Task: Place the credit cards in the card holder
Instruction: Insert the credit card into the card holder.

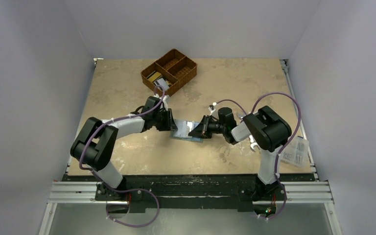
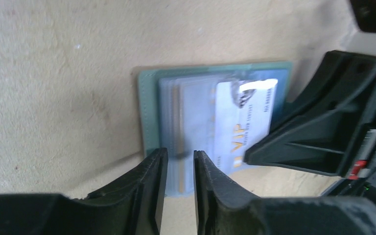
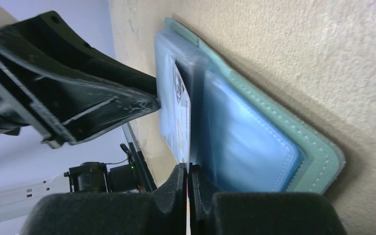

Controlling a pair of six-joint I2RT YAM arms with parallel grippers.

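**Two claws meet at an open card holder in the middle of the tabletop**

Top view: The teal card holder lies flat and open on the beige tabletop, between the two arms. The left claw reaches it from the left and the right claw from the right. Together they cover much of it, and how wide either claw stands cannot be made out from here. A brown wicker basket with three compartments sits toward the far edge. A few loose cards lie in the compartment nearest the left claw. A clear plastic box lies at the right edge, partly hidden by the right arm.

Left wrist view: The holder's clear sleeves face up inside a teal border. A white credit card printed "VIP" lies skewed across them. The left claw's fingers stand slightly apart at the holder's near edge, gripping nothing, and sleeve shows through the gap. The right claw's black finger hides the card's lower right corner. The picture is soft and the small print is unreadable.

Right wrist view: The holder's stitched teal cover rests against the tabletop, with bluish sleeves on top. The right claw is closed on the near edge of the credit card, which runs from between its fingers toward the sleeves. The left claw fills the upper left, its tip at the sleeves' edge. Whether the card sits inside a sleeve cannot be told.
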